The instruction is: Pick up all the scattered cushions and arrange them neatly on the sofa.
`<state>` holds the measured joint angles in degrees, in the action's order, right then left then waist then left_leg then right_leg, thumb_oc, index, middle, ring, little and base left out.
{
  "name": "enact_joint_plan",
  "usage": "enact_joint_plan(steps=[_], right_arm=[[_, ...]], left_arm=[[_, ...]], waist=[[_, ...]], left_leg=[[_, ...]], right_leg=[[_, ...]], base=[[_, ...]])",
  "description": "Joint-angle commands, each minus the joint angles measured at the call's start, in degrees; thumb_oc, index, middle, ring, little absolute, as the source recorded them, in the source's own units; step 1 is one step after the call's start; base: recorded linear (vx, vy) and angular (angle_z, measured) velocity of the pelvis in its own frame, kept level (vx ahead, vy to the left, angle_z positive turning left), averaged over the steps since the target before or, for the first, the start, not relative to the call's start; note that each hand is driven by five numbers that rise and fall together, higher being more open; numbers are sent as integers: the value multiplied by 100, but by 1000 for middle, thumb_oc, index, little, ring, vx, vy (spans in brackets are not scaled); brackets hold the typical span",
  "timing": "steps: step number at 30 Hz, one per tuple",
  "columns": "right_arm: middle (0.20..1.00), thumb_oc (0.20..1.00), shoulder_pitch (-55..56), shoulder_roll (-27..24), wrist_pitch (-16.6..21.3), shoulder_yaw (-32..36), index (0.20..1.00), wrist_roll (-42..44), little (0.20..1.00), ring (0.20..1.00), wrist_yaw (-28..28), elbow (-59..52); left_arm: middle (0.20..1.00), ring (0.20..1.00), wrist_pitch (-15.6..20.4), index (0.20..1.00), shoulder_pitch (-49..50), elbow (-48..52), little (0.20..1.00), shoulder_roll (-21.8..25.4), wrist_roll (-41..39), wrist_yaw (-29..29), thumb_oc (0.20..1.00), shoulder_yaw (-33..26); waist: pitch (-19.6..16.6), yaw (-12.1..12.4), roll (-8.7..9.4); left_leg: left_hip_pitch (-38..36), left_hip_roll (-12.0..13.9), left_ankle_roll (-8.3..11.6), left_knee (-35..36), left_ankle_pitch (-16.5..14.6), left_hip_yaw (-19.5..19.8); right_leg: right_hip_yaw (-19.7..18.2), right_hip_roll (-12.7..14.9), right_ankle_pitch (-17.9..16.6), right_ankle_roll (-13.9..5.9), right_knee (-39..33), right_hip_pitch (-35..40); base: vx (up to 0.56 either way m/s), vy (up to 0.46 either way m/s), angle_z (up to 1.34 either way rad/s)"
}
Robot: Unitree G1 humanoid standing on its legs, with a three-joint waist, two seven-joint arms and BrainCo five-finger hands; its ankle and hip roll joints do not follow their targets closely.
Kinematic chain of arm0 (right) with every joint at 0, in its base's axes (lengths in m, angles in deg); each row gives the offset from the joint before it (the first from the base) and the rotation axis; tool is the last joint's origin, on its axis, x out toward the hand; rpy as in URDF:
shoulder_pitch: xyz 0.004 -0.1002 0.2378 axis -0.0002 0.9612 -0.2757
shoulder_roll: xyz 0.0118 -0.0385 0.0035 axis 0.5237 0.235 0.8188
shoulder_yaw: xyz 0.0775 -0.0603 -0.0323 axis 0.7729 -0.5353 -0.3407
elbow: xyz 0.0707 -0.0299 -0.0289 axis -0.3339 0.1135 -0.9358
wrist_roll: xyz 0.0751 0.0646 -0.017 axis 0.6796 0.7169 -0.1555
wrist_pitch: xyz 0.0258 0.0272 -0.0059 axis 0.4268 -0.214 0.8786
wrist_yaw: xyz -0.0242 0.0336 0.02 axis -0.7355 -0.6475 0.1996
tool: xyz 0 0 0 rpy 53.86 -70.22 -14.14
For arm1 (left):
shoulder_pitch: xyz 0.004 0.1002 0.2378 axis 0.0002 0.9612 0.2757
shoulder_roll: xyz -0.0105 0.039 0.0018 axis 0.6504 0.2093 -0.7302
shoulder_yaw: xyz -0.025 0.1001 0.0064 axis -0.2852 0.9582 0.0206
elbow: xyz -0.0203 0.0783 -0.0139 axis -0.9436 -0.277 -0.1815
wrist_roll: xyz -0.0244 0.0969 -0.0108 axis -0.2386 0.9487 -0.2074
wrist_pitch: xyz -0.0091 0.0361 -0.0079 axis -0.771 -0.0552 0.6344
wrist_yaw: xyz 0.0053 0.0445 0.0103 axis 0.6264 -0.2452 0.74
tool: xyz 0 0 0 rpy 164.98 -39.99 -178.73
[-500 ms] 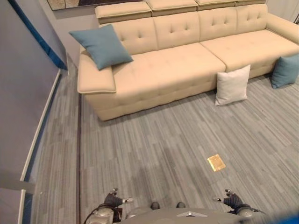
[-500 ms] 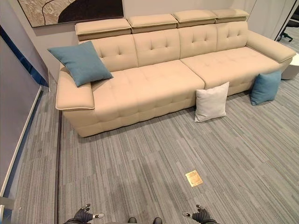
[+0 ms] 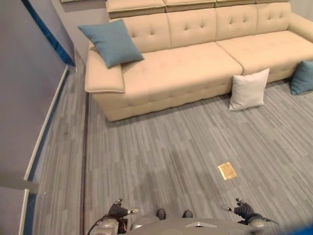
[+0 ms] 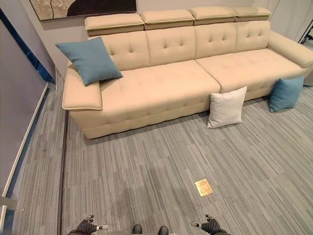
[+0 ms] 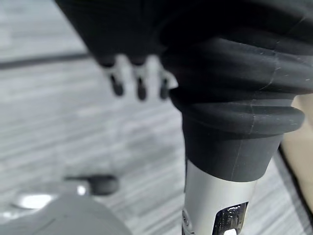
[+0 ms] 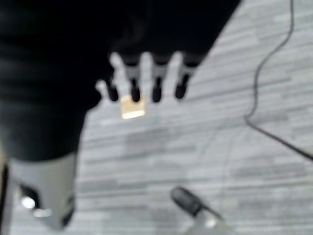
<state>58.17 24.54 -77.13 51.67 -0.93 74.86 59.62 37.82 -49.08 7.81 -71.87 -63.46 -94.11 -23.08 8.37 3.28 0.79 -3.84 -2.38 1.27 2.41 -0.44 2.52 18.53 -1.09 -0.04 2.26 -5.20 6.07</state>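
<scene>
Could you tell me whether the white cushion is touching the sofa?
Touching: in the right eye view the white cushion stands on the floor, leaning against the sofa front.

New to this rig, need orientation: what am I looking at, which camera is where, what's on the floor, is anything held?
This is a two-legged humanoid robot seen through its own cameras. The left and right eye views come from a stereo camera on its head, looking down at the room. The left hand and the right hand hang low at the bottom edge, fingers relaxed, holding nothing. The two wrist views look along each hand at the grey striped carpet floor.

Ahead stands a long beige tufted sofa. One teal square cushion already leans at its armrest end. A white square cushion and a second teal cushion stand on the floor, propped against the sofa front. A small brass floor plate sits in the carpet.
</scene>
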Motion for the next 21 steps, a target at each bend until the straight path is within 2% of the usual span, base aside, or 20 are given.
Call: enact_joint_plan(steps=[1,2,3,4,9,10,13,14,15,16,18,19,21], right_arm=[[1000,1000,-270,-141,49,-89,1000,80,1000,1000,-96,-15],[1000,1000,-271,-140,49,-89,1000,80,1000,1000,-96,-15],[1000,1000,-299,-175,49,-76,1000,101,1000,1000,-115,-56],[1000,1000,-308,-175,43,-77,1000,110,1000,1000,-105,-50],[1000,1000,-383,-103,27,-117,1000,109,1000,1000,-77,-62],[1000,1000,-449,-70,26,-175,1000,106,1000,1000,-75,-130],[1000,1000,-470,-42,16,-201,1000,97,1000,1000,-33,-170],[1000,1000,-512,-5,-1,-219,1000,99,1000,1000,-10,-212],[1000,1000,-537,-4,-5,-230,1000,103,1000,1000,5,-238],[1000,1000,-624,18,-4,-297,1000,113,1000,1000,-5,-300],[1000,1000,-625,17,-4,-297,1000,113,1000,1000,-5,-299],[1000,1000,-664,51,-1,-331,1000,132,1000,1000,-4,-341],[1000,1000,-691,35,10,-403,1000,172,1000,1000,25,-401]], left_arm=[[1000,1000,94,1000,-498,-145,1000,-37,15,-31,1000,69],[1000,1000,94,1000,-499,-145,1000,-37,15,-31,1000,69],[1000,1000,93,1000,-569,-108,1000,-37,10,-41,1000,137],[1000,1000,87,1000,-569,-108,1000,-47,8,-32,1000,139],[1000,1000,90,1000,-523,-155,1000,-23,-34,-34,1000,75],[1000,1000,92,1000,-530,-161,1000,3,-60,-36,1000,60],[1000,1000,87,1000,-539,-163,1000,28,-85,-25,1000,35],[1000,1000,93,1000,-564,-154,1000,58,-97,-45,1000,33],[1000,1000,96,1000,-576,-149,1000,73,-116,-55,1000,27],[1000,1000,108,1000,-612,-120,1000,116,-208,-76,1000,17],[1000,1000,108,1000,-614,-120,1000,116,-208,-76,1000,17],[1000,1000,104,1000,-641,-122,1000,130,-217,-74,1000,17],[1000,1000,138,1000,-663,-120,1000,149,-271,-86,1000,30]], waist=[[294,24,159],[289,20,159],[332,-33,184],[312,-30,178],[219,22,206],[250,77,231],[237,86,211],[319,90,195],[362,66,194],[493,16,149],[474,13,147],[492,-49,98],[499,-154,95]], left_leg=[[333,319,427,-635,29,-464],[347,319,426,-648,24,-459],[556,335,431,-826,32,-769],[550,356,407,-774,17,-825],[422,309,269,-656,-129,-838],[403,250,166,-683,-219,-819],[378,198,53,-614,-253,-810],[319,122,-82,-584,-299,-747],[304,82,-151,-582,-320,-711],[244,48,-270,-545,-312,-594],[267,51,-270,-545,-304,-591],[165,43,-294,-479,-316,-434],[-26,-5,-278,-359,-344,-226]], right_leg=[[187,497,163,-724,76,200],[191,497,163,-724,77,192],[323,576,139,-731,97,123],[350,576,139,-737,103,101],[254,591,178,-789,212,124],[186,699,240,-835,513,44],[124,823,283,-870,942,-149],[-28,1045,84,-992,1673,-501],[-108,1140,-99,-1049,1995,-659],[-355,1141,-300,-1065,2694,-1018],[-350,1136,-313,-1063,2681,-1035],[-668,918,-234,-1022,2874,-1322],[-1081,523,24,-936,2611,-1524]], base=[[-34,0,18],[-54,39,33],[-30,55,39],[-29,55,56],[120,102,27],[84,173,-25],[69,169,-10],[95,280,-7],[114,318,-3],[69,180,7],[75,89,35],[176,83,45],[243,50,23]])
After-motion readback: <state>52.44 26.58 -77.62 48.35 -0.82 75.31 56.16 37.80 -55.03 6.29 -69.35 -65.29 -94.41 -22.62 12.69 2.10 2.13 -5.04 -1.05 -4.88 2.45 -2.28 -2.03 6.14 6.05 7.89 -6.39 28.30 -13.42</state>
